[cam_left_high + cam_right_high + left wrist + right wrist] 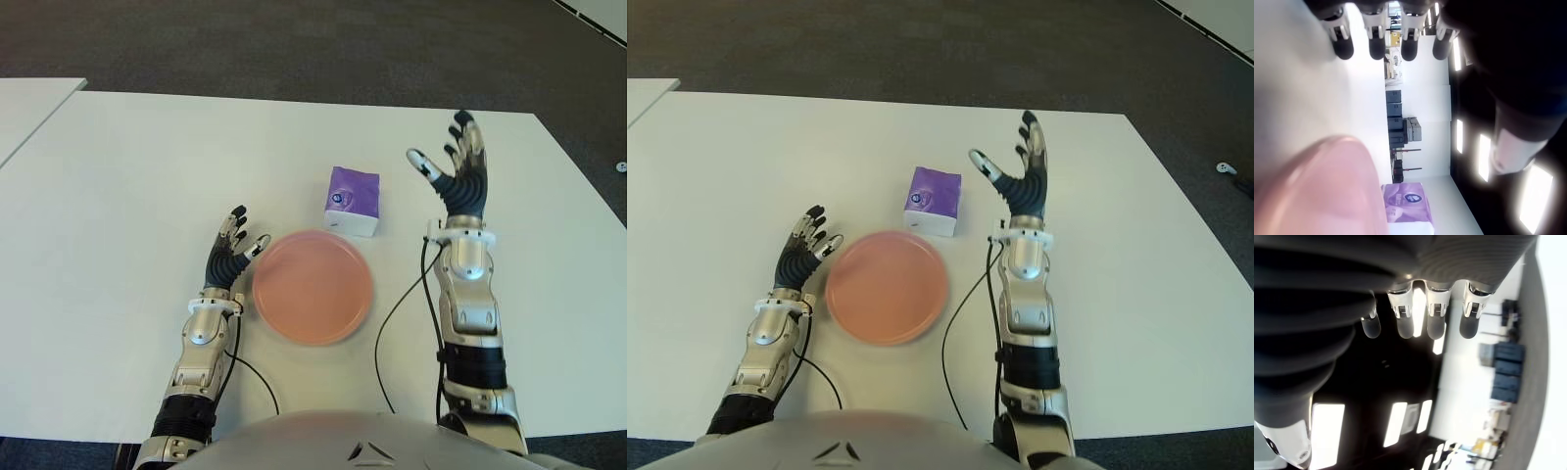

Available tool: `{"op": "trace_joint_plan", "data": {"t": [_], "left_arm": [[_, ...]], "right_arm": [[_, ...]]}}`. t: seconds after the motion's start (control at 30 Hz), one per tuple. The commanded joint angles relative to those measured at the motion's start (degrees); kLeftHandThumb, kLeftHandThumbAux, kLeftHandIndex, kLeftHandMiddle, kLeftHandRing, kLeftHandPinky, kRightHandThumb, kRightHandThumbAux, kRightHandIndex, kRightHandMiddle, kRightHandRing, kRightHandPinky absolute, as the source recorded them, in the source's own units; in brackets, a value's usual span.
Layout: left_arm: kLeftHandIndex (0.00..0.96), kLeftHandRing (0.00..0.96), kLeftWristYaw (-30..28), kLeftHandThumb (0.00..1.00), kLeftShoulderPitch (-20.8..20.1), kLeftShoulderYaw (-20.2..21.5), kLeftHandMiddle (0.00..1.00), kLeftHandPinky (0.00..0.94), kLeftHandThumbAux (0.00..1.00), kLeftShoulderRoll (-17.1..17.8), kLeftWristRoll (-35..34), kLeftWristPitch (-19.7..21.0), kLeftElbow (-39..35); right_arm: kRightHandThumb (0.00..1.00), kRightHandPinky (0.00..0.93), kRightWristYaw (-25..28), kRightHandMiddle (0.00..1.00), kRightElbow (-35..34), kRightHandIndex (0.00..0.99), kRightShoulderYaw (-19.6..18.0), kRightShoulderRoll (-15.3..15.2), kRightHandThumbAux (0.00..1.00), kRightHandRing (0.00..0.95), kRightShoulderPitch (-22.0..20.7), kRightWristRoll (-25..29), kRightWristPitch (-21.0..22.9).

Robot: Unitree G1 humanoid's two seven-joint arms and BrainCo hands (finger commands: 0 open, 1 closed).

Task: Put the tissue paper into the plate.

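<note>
Right of centre, my right hand (pixel 456 176) hangs raised with fingers spread, empty, beside the purple tissue pack (pixel 352 200); left hand (pixel 231 254) relaxed by the pink plate (pixel 312 285).

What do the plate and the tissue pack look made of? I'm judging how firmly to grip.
The plate looks like rigid plastic: even pink colour, smooth matte face, thin raised rim; glazed ceramic can't be ruled out. The tissue pack looks wrapped in thin plastic film: glossy purple print with a white edge, slightly soft corners. Both hands are open, the right hand beside the pack, the left hand beside the plate.
</note>
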Motion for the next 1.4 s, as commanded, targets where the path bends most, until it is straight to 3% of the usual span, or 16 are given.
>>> {"op": "trace_joint_plan", "data": {"t": [0.03, 0.33, 0.73, 0.87, 0.97, 1.03, 1.23, 1.4], "left_arm": [[0.0, 0.0, 0.3, 0.0, 0.2, 0.1, 0.0, 0.0, 0.63, 0.1, 0.4, 0.5, 1.1], [0.0, 0.0, 1.4, 0.0, 0.4, 0.1, 0.0, 0.0, 0.634, 0.0, 1.9, -1.2, 1.3], [0.0, 0.0, 3.0, 0.0, 0.8, 0.0, 0.0, 0.0, 0.646, -0.4, 2.8, -2.3, 1.5], [0.0, 0.0, 3.0, 0.0, 0.7, 0.0, 0.0, 0.0, 0.641, -0.3, 2.8, -2.2, 1.8], [0.0, 0.0, 2.9, 0.0, 0.6, 0.0, 0.0, 0.0, 0.634, -0.3, 2.7, -2.0, 1.9], [0.0, 0.0, 2.9, 0.0, 0.6, -0.1, 0.0, 0.0, 0.63, -0.3, 2.8, -1.8, 1.9], [0.0, 0.0, 2.7, 0.0, 0.7, -0.3, 0.0, 0.0, 0.627, -0.2, 2.8, -1.7, 1.7], [0.0, 0.0, 2.6, 0.0, 0.8, -0.4, 0.0, 0.0, 0.628, -0.3, 2.6, -1.7, 1.5]], "right_arm": [[0.381, 0.104, 1.6, 0.064, -0.2, 0.005, 2.3, -1.3, 0.631, 0.064, -2.1, -3.0, 1.0], [0.363, 0.076, 2.4, 0.043, -1.1, 0.015, 5.6, -1.8, 0.579, 0.035, -5.9, -9.1, 4.3], [0.261, 0.044, 11.1, 0.017, -0.9, 0.021, 8.7, -7.1, 0.54, 0.004, -7.5, -11.3, 4.7], [0.255, 0.043, 13.3, 0.024, 10.5, 0.026, 12.2, -9.5, 0.53, 0.01, -12.1, -12.3, -1.9], [0.257, 0.02, 14.8, 0.018, 21.5, 0.022, 17.3, -11.9, 0.522, 0.004, -17.1, -15.9, -8.7], [0.253, 0.008, 12.9, 0.007, 29.1, 0.012, 21.2, -12.9, 0.51, 0.001, -19.8, -20.1, -13.6], [0.238, 0.0, 7.2, 0.0, 38.3, 0.001, 27.2, -15.6, 0.476, 0.0, -22.7, -27.9, -22.2], [0.222, 0.0, -1.6, 0.0, 48.8, 0.0, 33.6, -16.8, 0.44, 0.0, -26.9, -37.6, -24.8]]}}
